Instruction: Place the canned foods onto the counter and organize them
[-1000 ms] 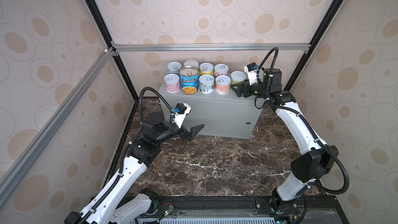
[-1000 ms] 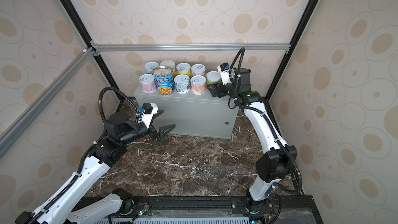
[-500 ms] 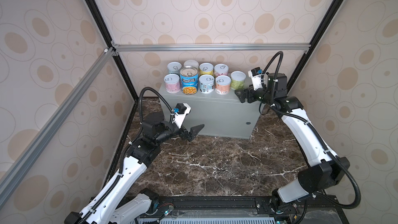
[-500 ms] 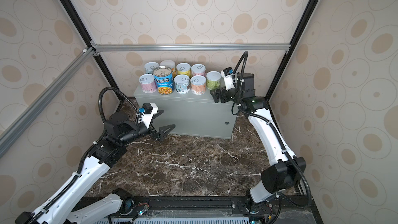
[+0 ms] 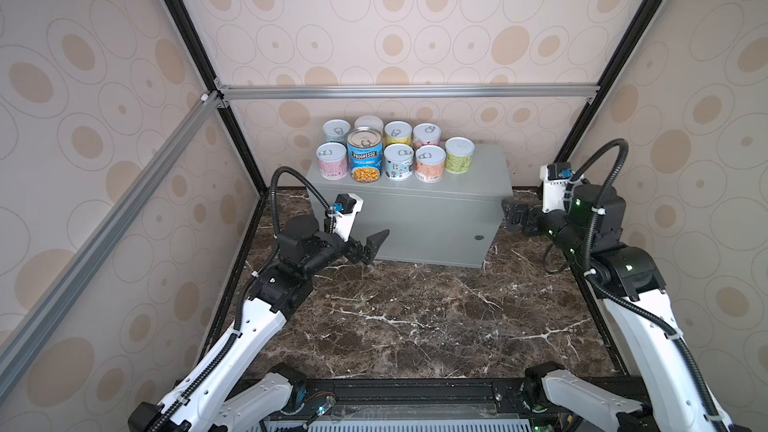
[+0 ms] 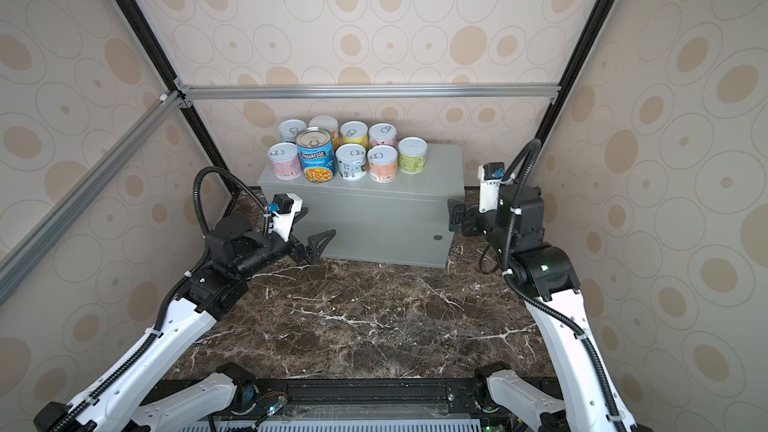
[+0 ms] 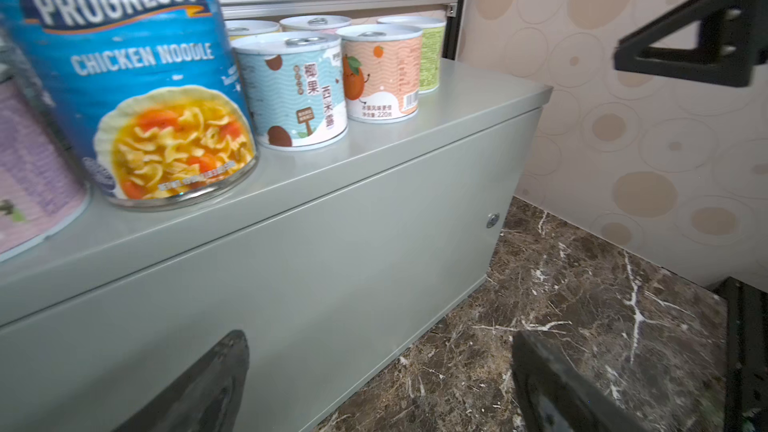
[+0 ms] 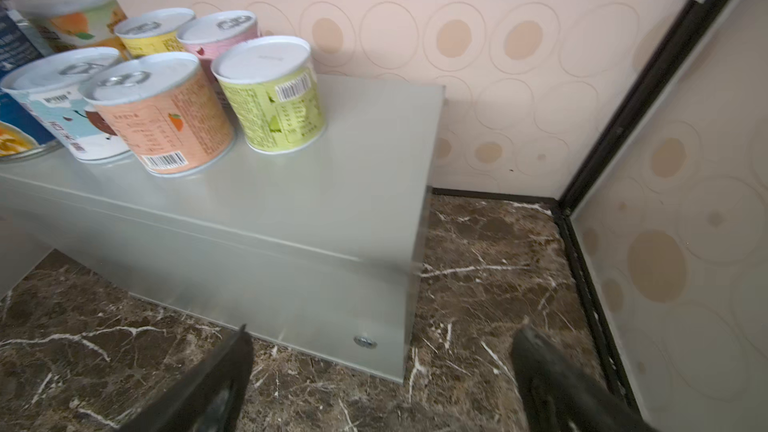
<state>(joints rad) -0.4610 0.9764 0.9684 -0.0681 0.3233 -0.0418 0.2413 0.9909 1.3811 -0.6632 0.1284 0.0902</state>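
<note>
**Nine cans (image 5: 365, 160) upright on the grey surface (image 5: 478, 176)**

They cluster at its left end. The green can (image 5: 459, 155), rightmost, lies left of and above the right hand (image 5: 513, 216), the nearer one. That and the left hand (image 5: 370, 248) both gape wide, empty.

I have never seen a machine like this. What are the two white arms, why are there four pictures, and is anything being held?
These are two robot arms, each ending in a two-fingered clamp. Two pictures look down from above on the whole scene; two come from cameras on the wrists, looking past the fingers. The left gripper and the right gripper are both open and empty. On the grey metal box stand nine tins: a tall blue Progresso soup can and eight short pastel cans. The box stands on a dark marble surface.
</note>
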